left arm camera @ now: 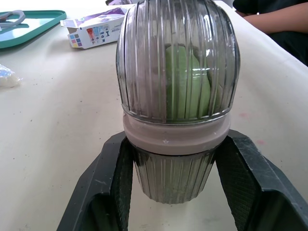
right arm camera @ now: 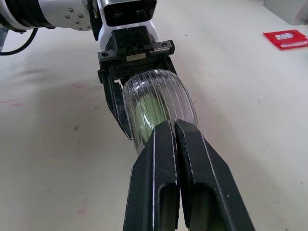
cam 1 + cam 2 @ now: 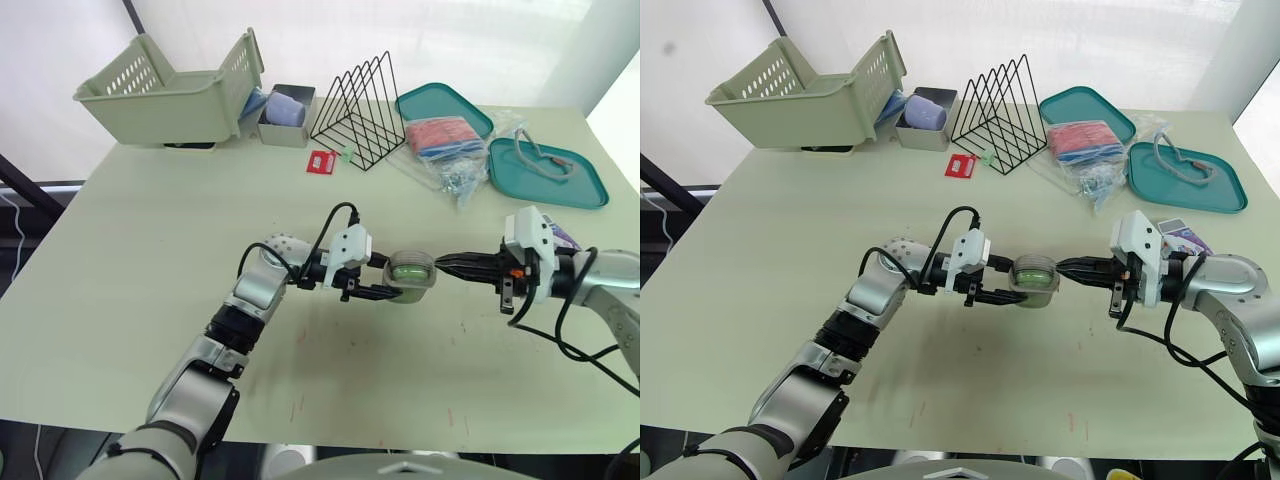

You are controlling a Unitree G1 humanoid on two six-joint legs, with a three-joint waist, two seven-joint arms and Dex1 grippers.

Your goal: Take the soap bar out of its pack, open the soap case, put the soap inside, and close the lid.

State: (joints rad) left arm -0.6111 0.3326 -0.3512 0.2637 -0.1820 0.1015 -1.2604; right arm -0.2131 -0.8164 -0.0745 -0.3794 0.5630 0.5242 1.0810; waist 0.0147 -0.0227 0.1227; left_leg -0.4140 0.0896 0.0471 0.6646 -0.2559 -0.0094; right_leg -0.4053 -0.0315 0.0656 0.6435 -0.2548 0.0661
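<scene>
A clear ribbed soap case (image 3: 412, 272) with a pale band around its middle sits over the table's centre, its lid down on the base. The green soap bar (image 1: 187, 82) shows inside it. My left gripper (image 3: 396, 283) is shut on the case's lower half, one black finger (image 1: 111, 185) on each side. From the right, my right gripper (image 3: 445, 264) is shut, and its joined fingertips (image 2: 166, 132) touch the domed lid. The purple and white soap pack (image 1: 94, 32) lies on the table beside my right wrist (image 3: 1180, 236).
At the back stand a green basket (image 3: 165, 95), a grey box (image 3: 285, 125), a black wire rack (image 3: 362, 105) and two teal trays (image 3: 548, 170). A red packet (image 3: 321, 162) and a plastic bag (image 3: 445, 145) lie near them. A person's arm (image 1: 274, 19) rests at the table edge.
</scene>
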